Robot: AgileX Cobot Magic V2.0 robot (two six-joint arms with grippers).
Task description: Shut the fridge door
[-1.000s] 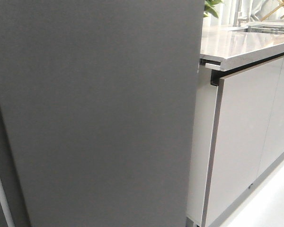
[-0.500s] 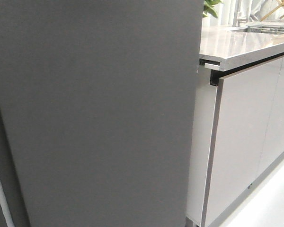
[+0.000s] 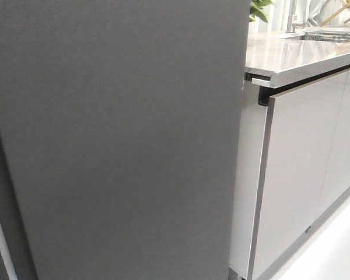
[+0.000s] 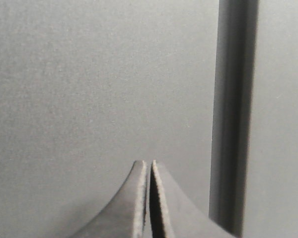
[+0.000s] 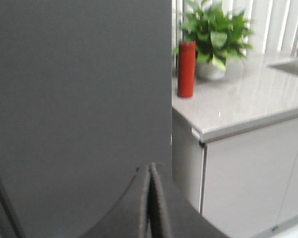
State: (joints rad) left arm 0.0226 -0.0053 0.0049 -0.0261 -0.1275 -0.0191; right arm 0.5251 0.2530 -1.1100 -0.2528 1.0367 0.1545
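Facing both arms stood the tall matte dark grey fridge door [image 3: 122, 140], apparently so a closed tip could push it. The left gripper [image 4: 149, 171] had fingers pressed together, empty, close before the panel; contact unclear. The right gripper [image 5: 150, 173] likewise was closed, empty.

A pale grey surface [image 5: 248, 106] topped the glossy cabinet fronts [image 3: 297, 175] and carried a red cylindrical container [image 5: 186, 69] standing upright, with a potted green plant [image 5: 213, 37] just beside and behind it.
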